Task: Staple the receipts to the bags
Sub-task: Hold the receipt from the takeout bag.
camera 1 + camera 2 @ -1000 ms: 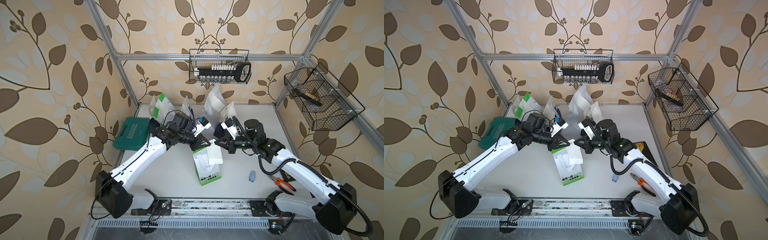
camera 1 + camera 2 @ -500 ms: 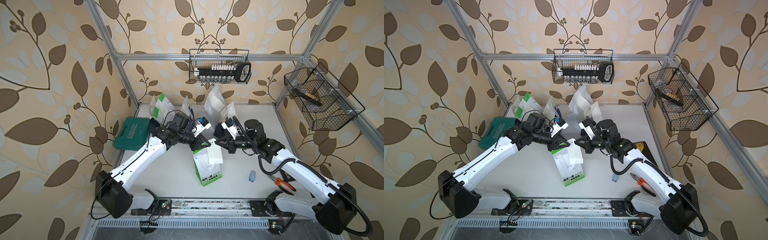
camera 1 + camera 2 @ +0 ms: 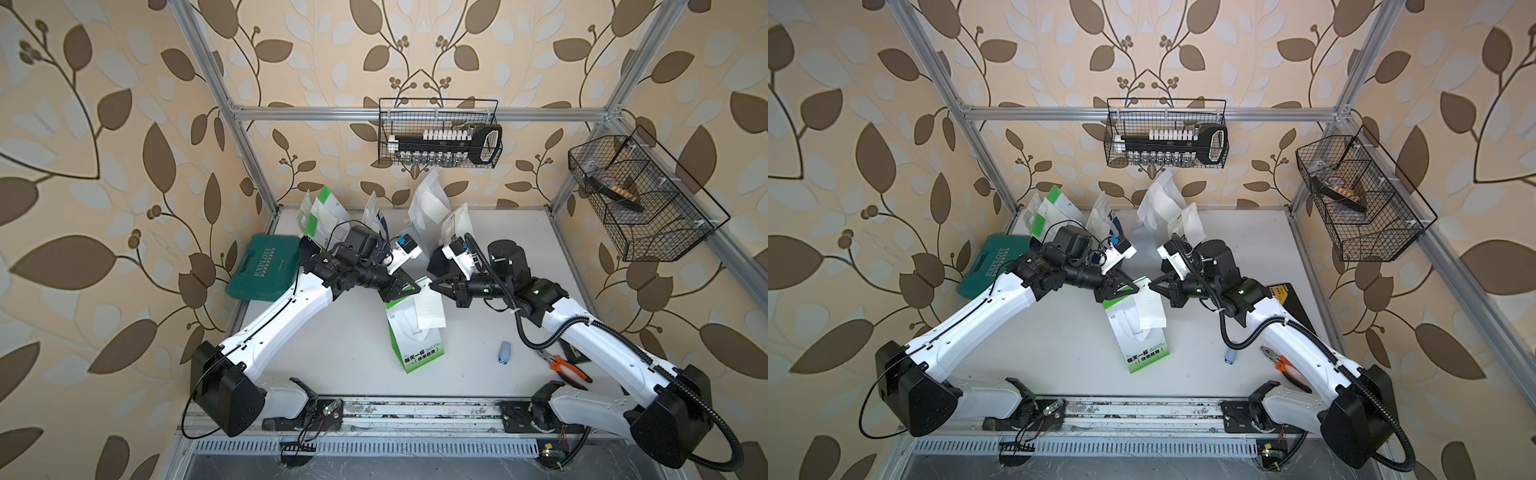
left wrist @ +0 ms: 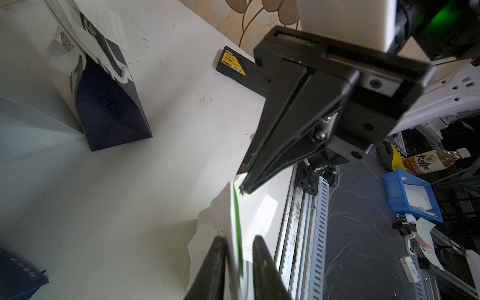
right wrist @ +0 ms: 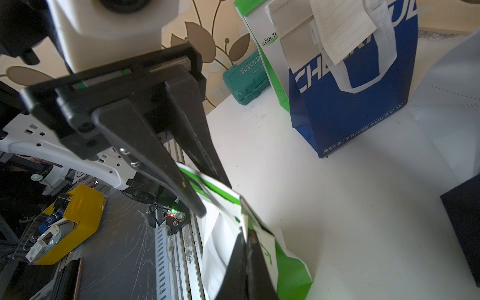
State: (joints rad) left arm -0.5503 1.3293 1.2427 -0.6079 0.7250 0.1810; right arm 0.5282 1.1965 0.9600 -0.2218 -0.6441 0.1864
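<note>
- One green-and-white bag [image 3: 409, 338] stands on the middle of the table [image 3: 332, 332], with one receipt [image 3: 430, 309] on its front.
- Two hands are at its rim: the right hand [image 3: 432, 286] is pinched closed on it; the left hand [image 3: 417, 288] is slightly apart, grip unclear.
- At least four more bags [image 3: 428, 201] stand behind.

Six paper bags [image 3: 415, 347] show clearly in both top views: five along the far edge and one in the middle. At least five bear one receipt [image 3: 430, 309] each. There are two wire baskets [image 3: 386, 137], one teal tool case [image 3: 264, 268], one blue stapler [image 3: 504, 352], one pair of orange pliers [image 3: 565, 368] and two robot arms [image 3: 282, 307].
</note>
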